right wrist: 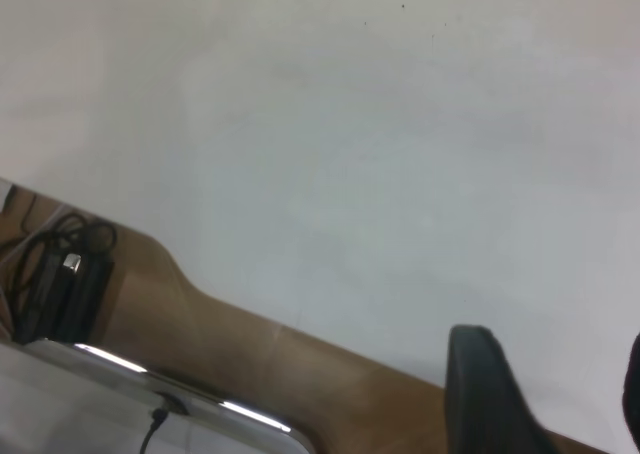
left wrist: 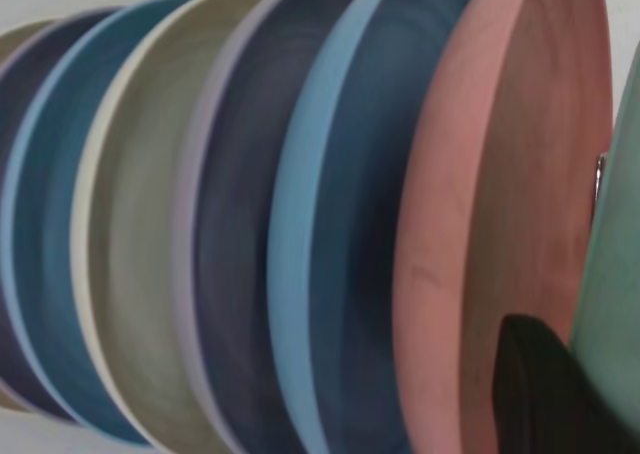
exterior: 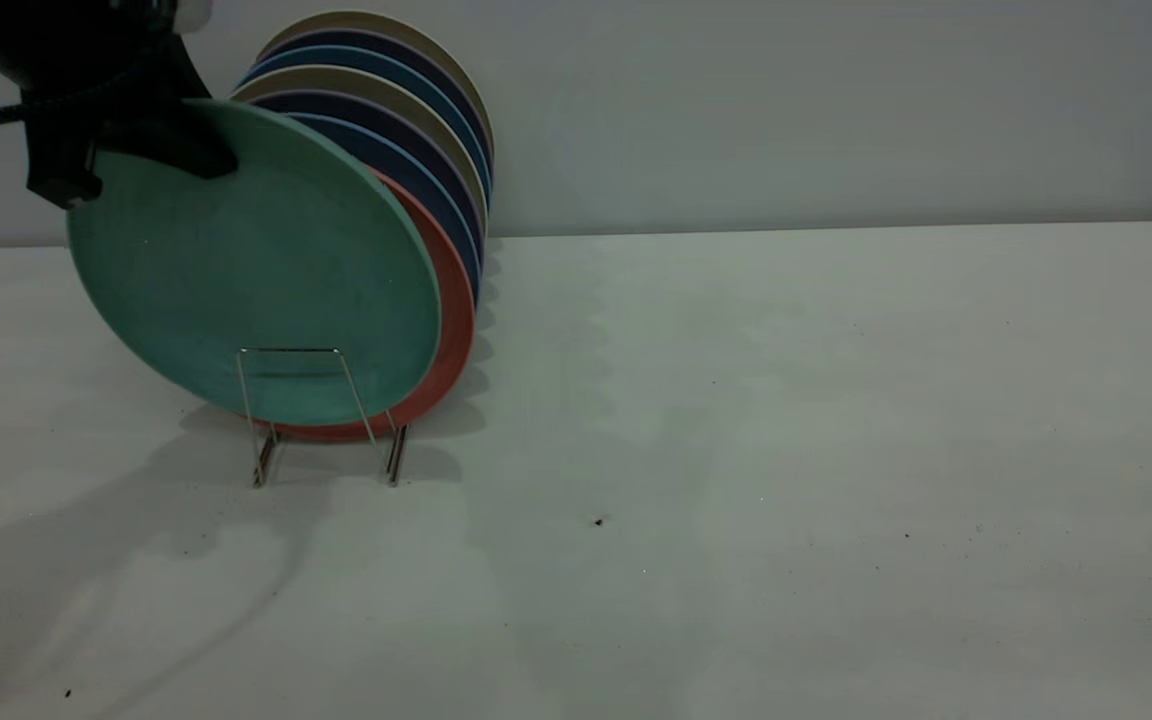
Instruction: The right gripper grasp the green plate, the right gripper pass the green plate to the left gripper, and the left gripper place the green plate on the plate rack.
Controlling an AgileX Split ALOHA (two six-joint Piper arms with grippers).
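the green plate point(exterior: 256, 270) stands on edge at the left of the exterior frame, its flat face turned toward the camera and slightly rightward, its top leaning left. its lower rim sits behind the front trapezoid loop of the plate rack point(exterior: 301, 410), low on the white worktop point(exterior: 786, 450). the left end effector point(exterior: 131, 150) comes in from the upper left corner and is clamped on the plate's upper left rim, one black finger lying across the front face. in the left wrist view a dark finger point(left wrist: 545, 389) shows beside the plate's green edge point(left wrist: 615, 304).

directly behind the green plate stands one salmon plate point(exterior: 451, 330), its face close to the green one; whether they touch is not clear. behind that a row of further plates point(exterior: 406, 150) recedes toward the upper middle: counted in the left wrist view, two blue, two dark navy and two beige ones. that makes eight plates in all, standing upright and parallel.

the worktop to the right of the rack and toward the lower edge of the frame lies open, with only small dark specks. the right end effector point(right wrist: 545, 399) does not appear in the exterior frame; its wrist view shows it spread apart, holding nothing, over the worktop's edge.
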